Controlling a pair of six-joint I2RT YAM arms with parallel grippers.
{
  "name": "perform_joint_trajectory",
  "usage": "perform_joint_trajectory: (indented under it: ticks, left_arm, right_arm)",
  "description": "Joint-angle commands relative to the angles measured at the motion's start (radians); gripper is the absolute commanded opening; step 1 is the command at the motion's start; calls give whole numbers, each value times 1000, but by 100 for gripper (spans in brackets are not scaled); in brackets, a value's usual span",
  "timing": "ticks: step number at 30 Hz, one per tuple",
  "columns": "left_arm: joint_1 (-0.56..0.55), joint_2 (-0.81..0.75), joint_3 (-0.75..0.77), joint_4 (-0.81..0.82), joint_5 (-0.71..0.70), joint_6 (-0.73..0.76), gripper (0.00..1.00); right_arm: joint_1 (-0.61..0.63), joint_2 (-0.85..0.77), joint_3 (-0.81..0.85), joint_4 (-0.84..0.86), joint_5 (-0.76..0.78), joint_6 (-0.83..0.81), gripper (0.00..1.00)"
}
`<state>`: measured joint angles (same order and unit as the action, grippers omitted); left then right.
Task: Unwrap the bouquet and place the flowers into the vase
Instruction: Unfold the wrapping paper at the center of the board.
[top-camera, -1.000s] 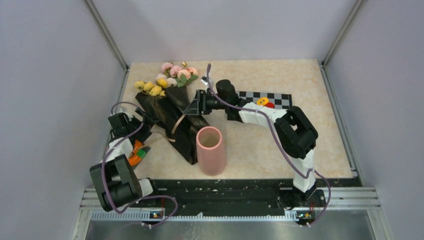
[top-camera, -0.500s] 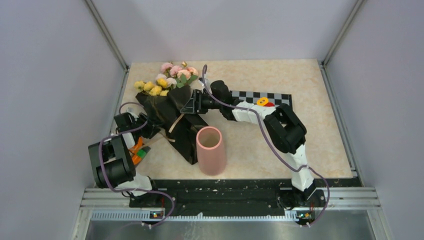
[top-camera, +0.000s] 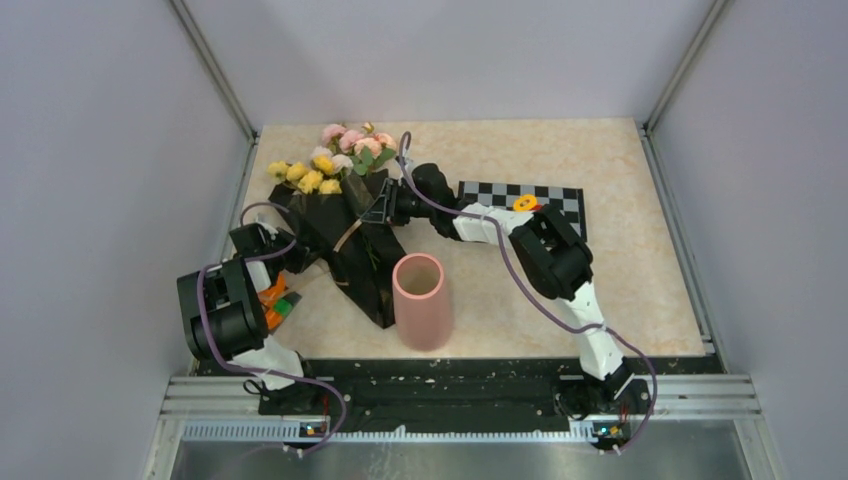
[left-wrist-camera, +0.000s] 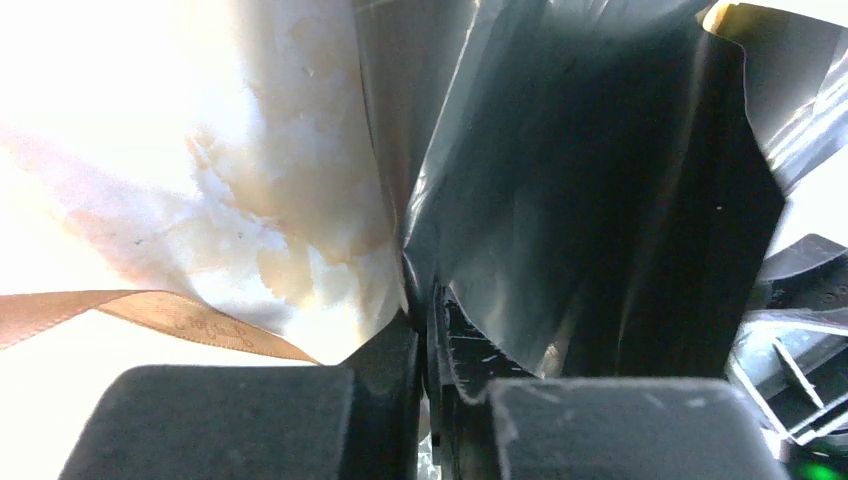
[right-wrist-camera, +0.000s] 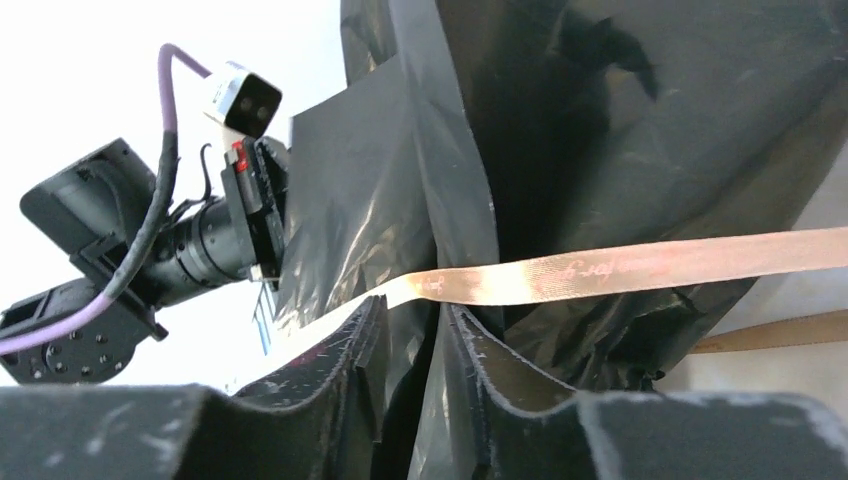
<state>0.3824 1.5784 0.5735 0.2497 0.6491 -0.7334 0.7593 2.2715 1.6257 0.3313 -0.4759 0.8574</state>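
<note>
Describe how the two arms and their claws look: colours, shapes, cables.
Both arms are built from white links and bulky black joint housings: the left arm, the right arm. A purple cable loops loosely along each. The left claw and right claw have two matte black fingers with pale scuffs. A small white camera box tops the left wrist.

Top view evenly lit and sharp, both wrist views overexposed white, near fingers (left-wrist-camera: 250, 420) blurred
</note>
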Motion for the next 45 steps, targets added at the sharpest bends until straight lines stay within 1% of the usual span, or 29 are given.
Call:
perform_joint_trajectory:
  ticks: [1, 3, 6, 14, 19, 28, 35, 37, 39, 40, 41, 42, 43, 45]
  left_arm:
    - [-4, 15, 34, 71, 17, 3, 4]
    - [-4, 18, 35, 75, 15, 2, 0]
    - [-4, 17, 36, 86, 4, -6, 0]
    - [-2, 26, 77, 87, -47, -8, 0]
    - [-2, 50, 100, 93, -58, -9, 0]
    - [-2, 79, 107, 118, -70, -11, 0]
    - [-2, 38, 103, 103, -89, -15, 0]
    - [-1, 15, 107, 66, -109, -10, 11]
    - [-2, -10, 116, 25, -127, 6, 19]
    - [-2, -24, 124, -4, -137, 19, 27]
    - [-1, -41, 137, -48, -146, 36, 32]
    - [0, -57, 155, -104, -159, 64, 38]
    - [1, -80, 168, -159, -185, 83, 47]
    - [2, -136, 186, -237, -239, 108, 65]
  right_arm:
    - [15, 9, 50, 42, 99, 3, 23]
    - [15, 1, 41, 46, 146, -6, 14]
    - [14, -19, 17, 66, 223, -19, 0]
    - [-11, -142, -107, 200, 432, -71, 0]
    - [-49, -211, -159, 224, 520, -124, 0]
    - [-155, -295, -290, 236, 565, -150, 0]
    - [-224, -330, -358, 189, 555, -178, 0]
    - [-245, -332, -367, 160, 528, -192, 0]
    - [-269, -335, -381, 156, 468, -197, 0]
    - [-283, -338, -384, 155, 411, -199, 0]
    - [-299, -341, -379, 143, 370, -205, 0]
    - [-309, -345, -370, 114, 329, -219, 8]
    - [-319, -352, -357, 87, 293, -237, 17]
    - [-332, -373, -335, 14, 258, -288, 39]
